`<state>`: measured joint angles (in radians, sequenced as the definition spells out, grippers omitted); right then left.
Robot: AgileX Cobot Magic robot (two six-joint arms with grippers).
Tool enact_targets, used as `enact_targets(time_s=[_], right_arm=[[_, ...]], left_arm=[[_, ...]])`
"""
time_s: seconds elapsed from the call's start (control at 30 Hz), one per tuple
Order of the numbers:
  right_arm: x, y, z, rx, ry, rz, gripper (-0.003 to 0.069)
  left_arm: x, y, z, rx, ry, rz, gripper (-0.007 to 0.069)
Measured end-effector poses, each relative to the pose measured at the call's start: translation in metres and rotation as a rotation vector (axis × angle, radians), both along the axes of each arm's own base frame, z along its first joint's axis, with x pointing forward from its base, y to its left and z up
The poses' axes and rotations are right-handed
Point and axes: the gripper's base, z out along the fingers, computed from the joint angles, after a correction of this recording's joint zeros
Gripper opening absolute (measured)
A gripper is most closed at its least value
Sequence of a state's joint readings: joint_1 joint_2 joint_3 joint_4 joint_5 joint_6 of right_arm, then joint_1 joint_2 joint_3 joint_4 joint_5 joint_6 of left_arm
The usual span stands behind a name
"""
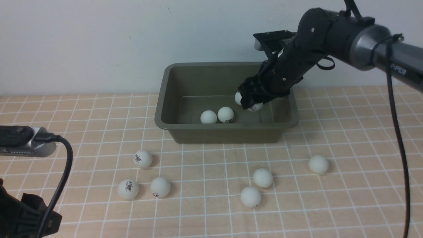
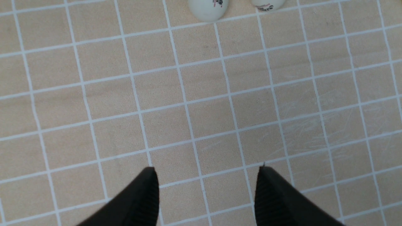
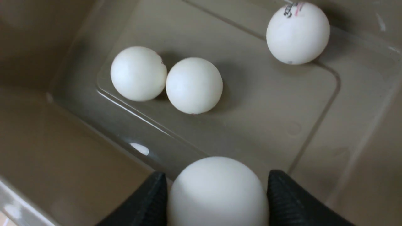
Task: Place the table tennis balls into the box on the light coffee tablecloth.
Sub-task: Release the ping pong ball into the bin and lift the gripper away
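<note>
While the right gripper (image 3: 216, 175) hangs at three o'clock in the box (image 1: 228, 135), clamped on one ball (image 3: 216, 201), the drop is in hand: next, those jaws must part. Left gripper (image 2: 207, 171) gapes, empty; six loose balls (image 1: 262, 178) sit on the tablecloth (image 1: 347, 132) at six o'clock.

Prob. a robotics lab: plain white wall (image 1: 99, 39), gridded tablecloth (image 1: 347, 109), cabled robot arm (image 1: 333, 29).

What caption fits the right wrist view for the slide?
Right gripper holds a table tennis ball over the box, where three more balls already lie.
</note>
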<state>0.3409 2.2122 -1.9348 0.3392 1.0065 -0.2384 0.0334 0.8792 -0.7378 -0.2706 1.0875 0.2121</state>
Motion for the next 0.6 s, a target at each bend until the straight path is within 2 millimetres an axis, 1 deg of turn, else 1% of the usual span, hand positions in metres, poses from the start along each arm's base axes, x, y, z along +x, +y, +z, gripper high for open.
enact_targets(time_s=[0.13, 0.2, 0.27, 0.33, 0.4, 0.43, 0.47, 0.53, 0.6], right_arm=[[0.0, 0.0, 0.0, 0.001, 0.0, -0.001, 0.0473], [0.001, 0.0, 0.001, -0.001, -0.005, 0.0, 0.0495], [0.002, 0.001, 0.008, 0.003, -0.014, 0.005, 0.0507], [0.003, 0.002, 0.021, 0.005, -0.022, 0.019, 0.0509], [0.002, 0.001, 0.039, 0.0, -0.027, 0.04, 0.0509], [0.002, 0.001, 0.052, -0.007, -0.035, 0.054, 0.0509], [0.001, 0.001, 0.054, -0.013, -0.033, 0.058, 0.0509], [0.002, -0.003, 0.08, -0.03, -0.103, 0.051, 0.0509], [0.0, -0.009, 0.095, -0.053, -0.139, 0.019, 0.0509]], left_arm=[[0.0, 0.0, 0.0, 0.0, 0.0, 0.0, 0.0343], [0.0, 0.0, 0.0, 0.0, 0.0, 0.0, 0.0343], [0.0, 0.0, 0.0, 0.0, 0.0, 0.0, 0.0343], [0.0, 0.0, 0.0, 0.0, 0.0, 0.0, 0.0343], [0.0, 0.0, 0.0, 0.0, 0.0, 0.0, 0.0343], [0.0, 0.0, 0.0, 0.0, 0.0, 0.0, 0.0343], [0.0, 0.0, 0.0, 0.0, 0.0, 0.0, 0.0343], [0.0, 0.0, 0.0, 0.0, 0.0, 0.0, 0.0343], [0.0, 0.0, 0.0, 0.0, 0.0, 0.0, 0.0343]])
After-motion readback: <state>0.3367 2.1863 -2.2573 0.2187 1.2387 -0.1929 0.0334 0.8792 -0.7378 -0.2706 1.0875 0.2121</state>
